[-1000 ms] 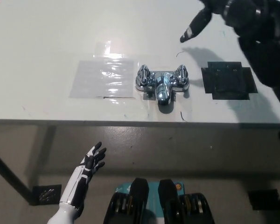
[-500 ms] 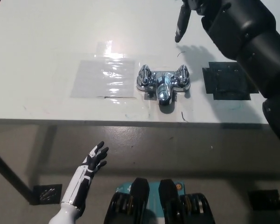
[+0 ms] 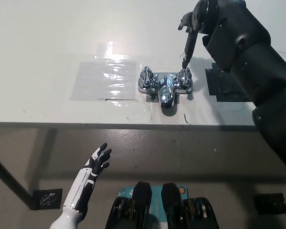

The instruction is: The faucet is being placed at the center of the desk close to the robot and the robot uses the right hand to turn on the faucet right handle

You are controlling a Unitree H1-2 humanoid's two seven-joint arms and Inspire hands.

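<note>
- Now the white desk (image 3: 43, 43) is filling the upper view, and nothing on it is moving. The clear plastic sheet (image 3: 105, 78) is lying left of centre and the black patch (image 3: 224, 88) right of centre, partly under the arm.
- The black right arm (image 3: 248, 52) is reaching in from the right, and over the last second it has been swinging down and inward toward the desk's middle.
- The faucet (image 3: 166, 88) is sitting at the desk's centre near the front edge, between sheet and patch, with its spout pointing toward the robot and 2 handles flanking it.
- The right hand (image 3: 189, 38) is holding nothing. 1 long finger is stretching downward and another is poking out apart from it, while the rest are hiding behind the wrist.
- Its fingertip (image 3: 185, 61) is now hanging just behind the right handle (image 3: 185, 78), whereas 0.5 seconds ago it was well apart. I cannot tell whether it is touching yet.
- The reach is looking nearly finished, but the turn is probably not starting yet, since the handle is sitting as before.
- The white left hand (image 3: 98, 161) is resting at lower left below the desk's edge, with its fingers spread and empty.
</note>
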